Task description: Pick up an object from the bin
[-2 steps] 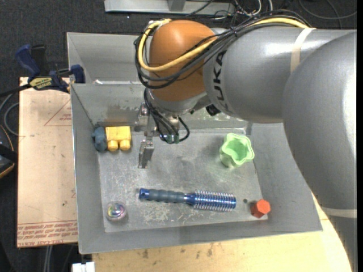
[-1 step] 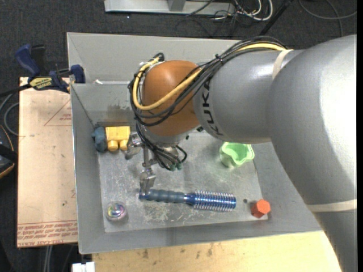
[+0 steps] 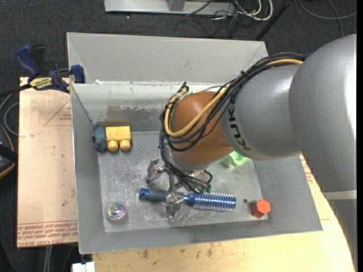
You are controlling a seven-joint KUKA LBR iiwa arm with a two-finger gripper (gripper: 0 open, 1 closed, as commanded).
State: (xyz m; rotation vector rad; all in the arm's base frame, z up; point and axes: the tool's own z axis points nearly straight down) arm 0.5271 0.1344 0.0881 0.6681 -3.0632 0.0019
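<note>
Camera view, looking down into the grey bin (image 3: pixel 131 103), shows a blue brush (image 3: pixel 199 200) flat on the floor close to the near wall, a little right of the middle. Its long axis runs left to right, almost parallel to that wall. The plain dark blue handle points left and the ribbed blue-and-white head points right. The gripper (image 3: pixel 173 196) is right down at the brush, where the handle meets the head, and its metal parts cross over the brush from the far side. From where I stand, whether the gripper is spread, pressed together or pinching the brush cannot be told, nor whether it touches it. The handle end sticks out to the gripper's left and most of the head lies clear to its right. Just above the gripper sits the arm's rounded orange-brown cover (image 3: pixel 195 130), looped with black and yellowish cables (image 3: pixel 227 95), and the big grey arm (image 3: pixel 283 118) comes in from the right. A green thing (image 3: pixel 236 160) peeps out from behind the cover on the right. A small red block (image 3: pixel 260 208) lies near the brush head, toward the near right corner. A clear little ball (image 3: pixel 116 211) rests in the near left corner. Well apart, in the far left corner, a yellow block (image 3: pixel 118 137) with two round knobs sits just beside a grey-blue lump (image 3: pixel 100 139).
</note>
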